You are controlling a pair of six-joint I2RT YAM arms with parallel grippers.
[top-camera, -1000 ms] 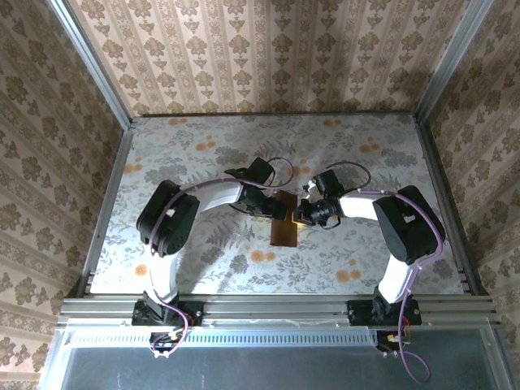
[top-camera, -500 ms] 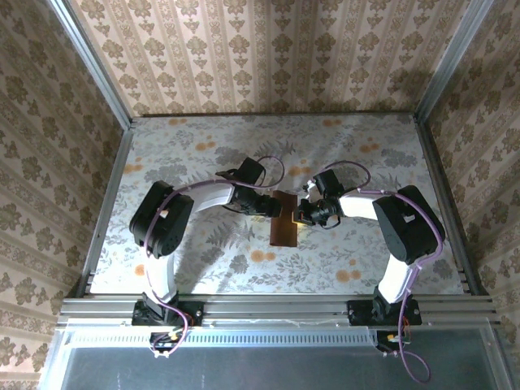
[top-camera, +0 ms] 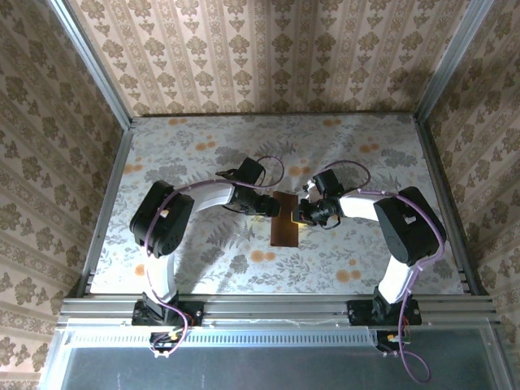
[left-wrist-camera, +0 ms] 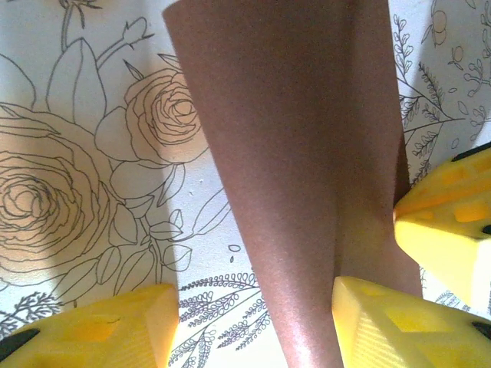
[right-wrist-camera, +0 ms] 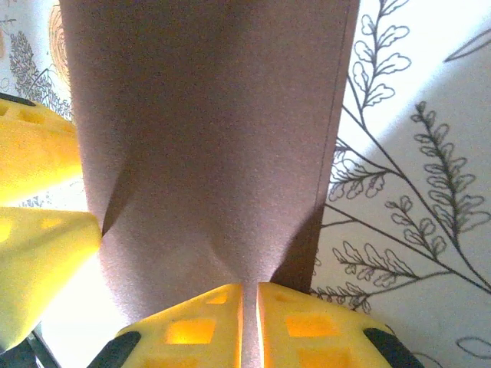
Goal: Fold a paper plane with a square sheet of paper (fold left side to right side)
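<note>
walls: beige damask-striped wallpaper | tabletop: pale, grey fern print, orange blotches | near edge: aluminium rail | light: bright

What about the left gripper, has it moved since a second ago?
Yes, slightly. In the top view the left gripper has backed off leftward, away from the square sheet of paper, toward the table's left rail.

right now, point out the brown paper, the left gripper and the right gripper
paper (top-camera: 284, 231), top view, on its near half
left gripper (left-wrist-camera: 253, 326), left wrist view, midway between its yellow fingertips
right gripper (right-wrist-camera: 249, 299), right wrist view, the narrow gap between its fingertips
</note>
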